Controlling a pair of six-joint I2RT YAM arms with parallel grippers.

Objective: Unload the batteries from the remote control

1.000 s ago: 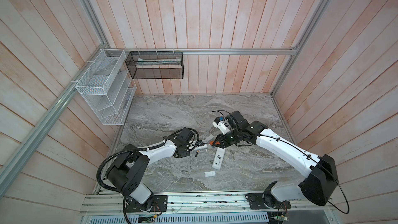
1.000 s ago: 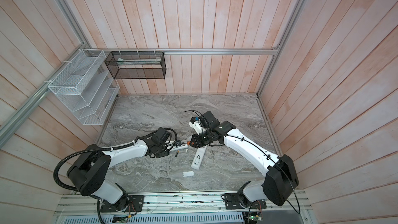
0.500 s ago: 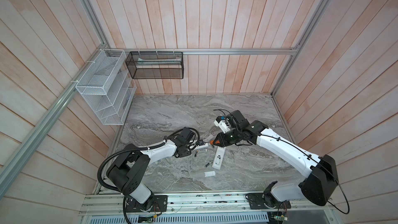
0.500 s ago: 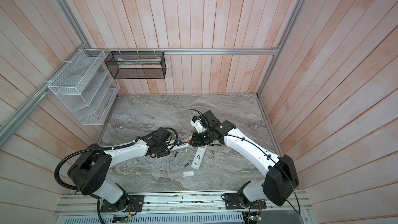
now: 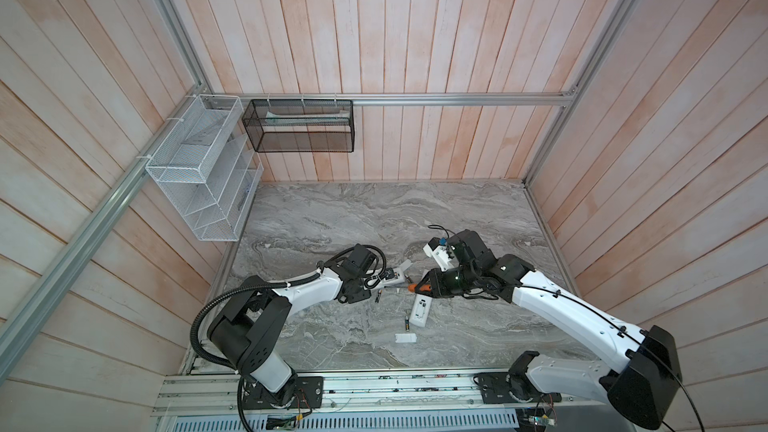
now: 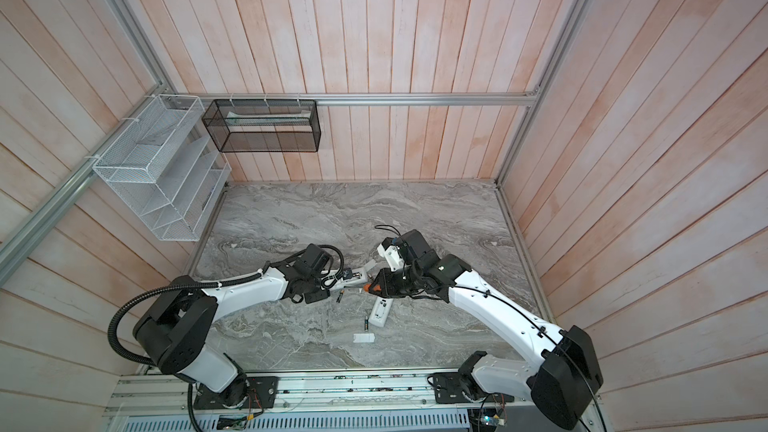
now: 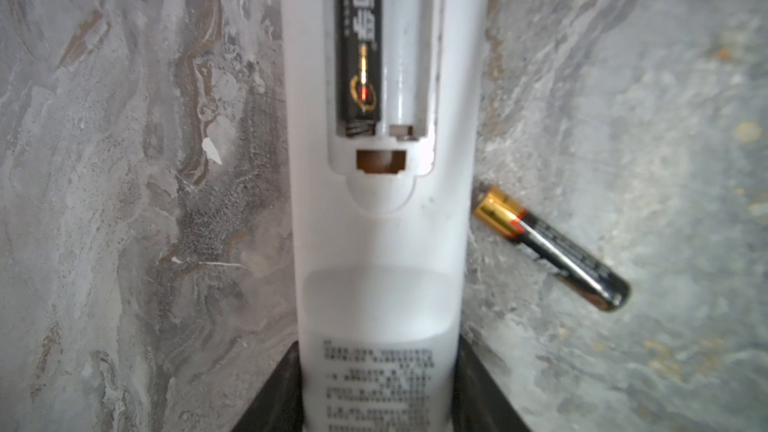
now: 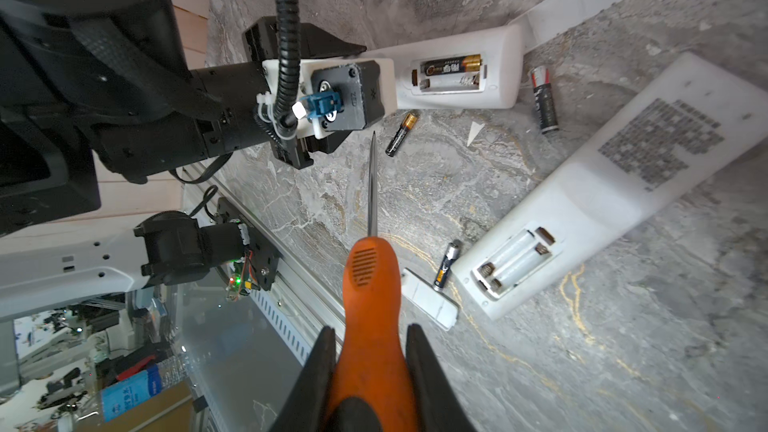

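My left gripper (image 7: 378, 392) is shut on a white remote control (image 7: 380, 243) whose back compartment is uncovered. One of the batteries (image 7: 358, 43) sits in it, and the slot beside it is empty. Another battery (image 7: 548, 247) lies loose on the table next to this remote. My right gripper (image 8: 370, 367) is shut on an orange-handled screwdriver (image 8: 370, 305). Its tip hangs short of the held remote (image 8: 457, 72), near the loose battery (image 8: 401, 133). In both top views the grippers (image 5: 388, 280) (image 6: 376, 284) face each other at mid-table.
A second white remote (image 8: 602, 201) lies flat with both slots empty, a battery (image 8: 446, 264) and a white cover (image 8: 428, 299) beside it. Another battery (image 8: 544, 99) and a cover (image 8: 569, 4) lie past the held remote. Mesh baskets (image 5: 199, 172) hang on the left wall.
A battery now lies beside the flat remote where none showed a second ago. Only my right arm has clearly moved.
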